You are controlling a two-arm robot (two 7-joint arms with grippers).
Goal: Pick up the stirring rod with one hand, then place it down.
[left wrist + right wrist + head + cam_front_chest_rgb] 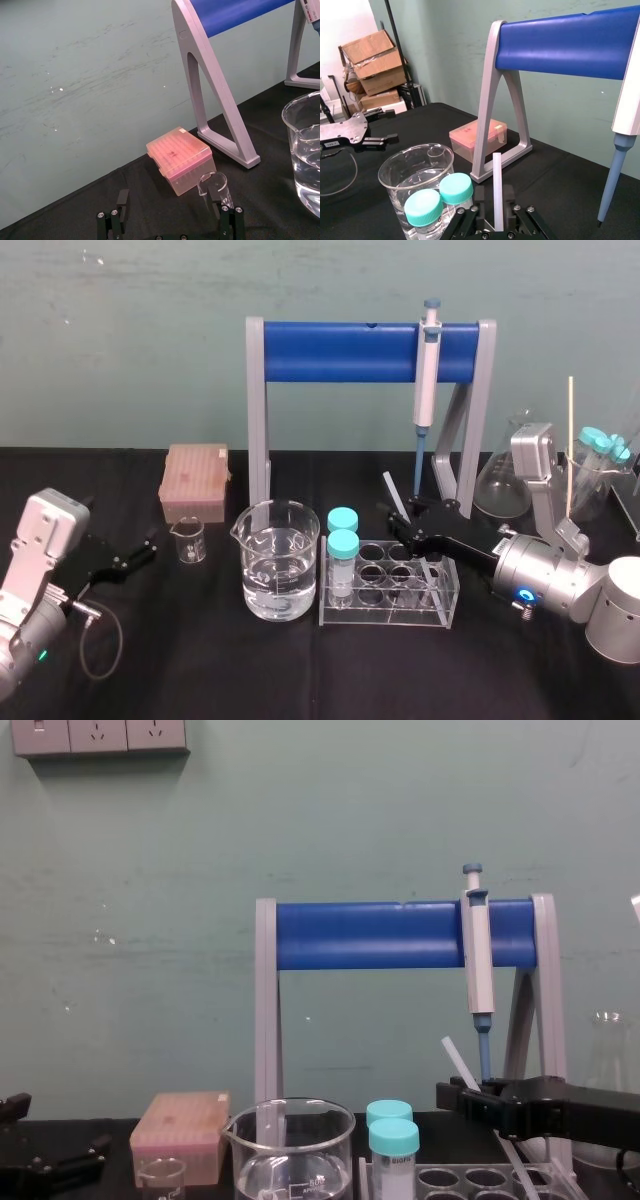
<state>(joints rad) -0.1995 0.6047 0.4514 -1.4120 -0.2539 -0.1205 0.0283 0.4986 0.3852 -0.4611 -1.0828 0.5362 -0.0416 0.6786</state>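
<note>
The stirring rod (394,496) is a thin whitish-translucent stick that tilts up out of my right gripper (400,520). That gripper hovers just above the back of the clear tube rack (446,612). In the right wrist view the rod (497,187) stands between the two black fingers (481,196), which are still closing on it. The chest view shows the rod (451,1054) slanting up from the right gripper (458,1097). My left gripper (148,546) rests low at the far left, open, with its fingers (122,201) spread wide and nothing between them.
A large beaker of water (280,560) stands left of the rack, and two teal-capped tubes (343,532) stand in its left end. A pipette (427,370) hangs on the blue stand (340,352). A small beaker (188,540) and a pink tip box (195,480) sit by the left gripper. A flask (503,480) and a thin pale stick (570,440) are at the right.
</note>
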